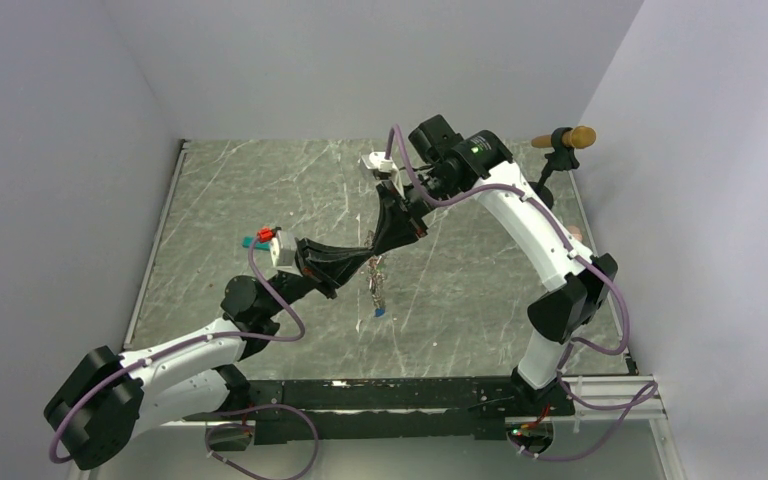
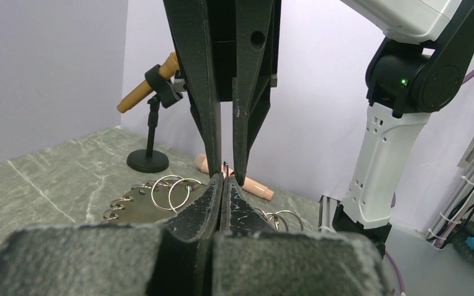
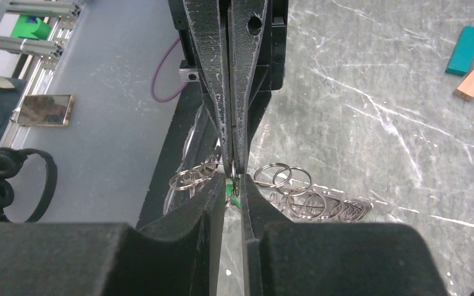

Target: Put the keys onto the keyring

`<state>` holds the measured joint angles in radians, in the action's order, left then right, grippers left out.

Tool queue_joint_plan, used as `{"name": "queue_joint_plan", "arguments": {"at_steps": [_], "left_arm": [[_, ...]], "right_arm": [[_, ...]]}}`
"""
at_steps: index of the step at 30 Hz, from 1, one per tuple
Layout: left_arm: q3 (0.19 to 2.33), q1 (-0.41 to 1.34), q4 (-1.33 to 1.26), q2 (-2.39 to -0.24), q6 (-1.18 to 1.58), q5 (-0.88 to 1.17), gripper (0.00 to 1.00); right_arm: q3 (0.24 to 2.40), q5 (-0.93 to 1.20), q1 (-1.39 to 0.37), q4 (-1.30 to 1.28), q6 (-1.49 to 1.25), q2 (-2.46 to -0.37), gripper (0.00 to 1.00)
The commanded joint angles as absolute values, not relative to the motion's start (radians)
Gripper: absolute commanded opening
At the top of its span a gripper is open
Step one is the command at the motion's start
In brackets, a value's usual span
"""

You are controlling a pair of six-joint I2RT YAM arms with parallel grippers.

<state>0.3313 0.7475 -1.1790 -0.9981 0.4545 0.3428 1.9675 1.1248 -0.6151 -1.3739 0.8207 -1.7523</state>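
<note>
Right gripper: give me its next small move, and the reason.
Probably close the right gripper fully: its jaws stand slightly apart around a loop of the keyring, right where the shut left gripper pinches it, so it has no firm hold yet.

**Camera layout: one overhead view, two wrist views**

I work from three cameras. The top external view sits high behind the arm bases and looks down over the whole table (image 1: 260,200). The left wrist camera looks along the left gripper (image 2: 223,180) at close range, level, toward the right arm and back wall. The right wrist camera looks steeply down along the right gripper (image 3: 232,182) toward the table's left side. Each wrist view shows the other arm's fingers entering from above. All three share the keyring (image 1: 376,282) mid-table.
</note>
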Motion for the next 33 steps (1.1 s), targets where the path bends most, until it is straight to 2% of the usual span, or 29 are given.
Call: {"name": "queue_joint_plan", "arguments": {"at_steps": [1,4,7,12,15,16,22,23,27,29,33], "left_arm": [[0.358,0.746,-1.266,-0.973,0.458,0.336,0.0],[0.355,0.746,-1.263,-0.966,0.454,0.33,0.0],[0.355,0.746,-1.25,-0.958,0.448,0.328,0.0],[0.357,0.746,-1.252,-0.957,0.446,0.327,0.0],[0.356,0.746,-1.248,-0.957,0.445,0.327,0.0],[0.356,0.746,-1.246,-0.957,0.445,0.327,0.0],[0.357,0.746,-1.22,-0.955,0.446,0.321,0.0],[0.359,0.744,-1.203,-0.949,0.443,0.324,0.05],[0.386,0.741,-1.016,-0.868,0.365,0.323,0.43],[0.429,0.741,-0.829,-0.811,0.276,0.329,0.51],[0.551,0.742,-0.443,-0.752,0.1,0.345,0.55]], "right_arm": [[1.965,1.15,-0.614,-1.343,0.812,-1.751,0.16],[1.966,1.149,-0.614,-1.344,0.812,-1.75,0.15],[1.959,1.142,-0.615,-1.343,0.813,-1.744,0.21],[1.955,1.142,-0.615,-1.339,0.81,-1.742,0.21],[1.958,1.146,-0.613,-1.342,0.813,-1.742,0.1],[1.96,1.148,-0.614,-1.345,0.816,-1.743,0.01],[1.97,1.141,-0.615,-1.366,0.844,-1.74,0.0],[1.97,1.131,-0.615,-1.362,0.84,-1.738,0.0],[1.961,1.045,-0.619,-1.351,0.827,-1.726,0.0],[1.963,0.986,-0.627,-1.354,0.828,-1.717,0.0],[1.988,0.887,-0.64,-1.38,0.847,-1.711,0.0]]}}
